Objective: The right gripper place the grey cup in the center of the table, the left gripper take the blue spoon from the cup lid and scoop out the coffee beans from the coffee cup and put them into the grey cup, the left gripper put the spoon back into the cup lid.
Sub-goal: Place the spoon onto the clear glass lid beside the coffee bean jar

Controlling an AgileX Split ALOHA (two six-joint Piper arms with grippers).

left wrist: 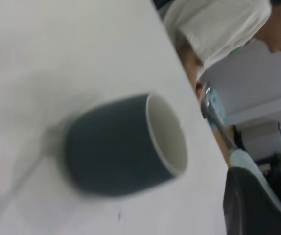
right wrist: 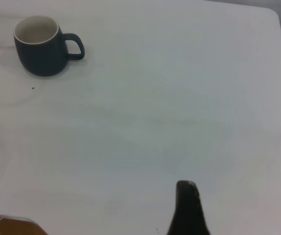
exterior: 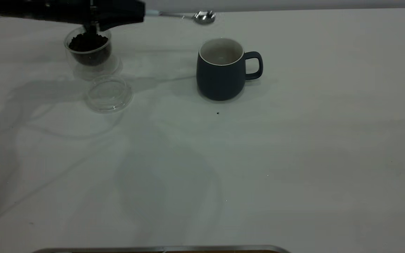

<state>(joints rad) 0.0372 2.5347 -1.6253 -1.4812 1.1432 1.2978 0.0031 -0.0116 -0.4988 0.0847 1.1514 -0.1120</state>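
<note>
Spoon (exterior: 188, 15) status: I have the blue spoon clamped by its handle in the left gripper (exterior: 132, 14), long axis level, bowl pointing toward the grey cup (exterior: 222, 68), which stands mid-table. Bowl hangs above the left side of the cup's rim.

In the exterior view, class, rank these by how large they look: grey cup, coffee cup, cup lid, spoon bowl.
1. Grey cup
2. Coffee cup and cup lid: about alike, unranked; the left arm hides part of the coffee cup.
3. Spoon bowl
</note>
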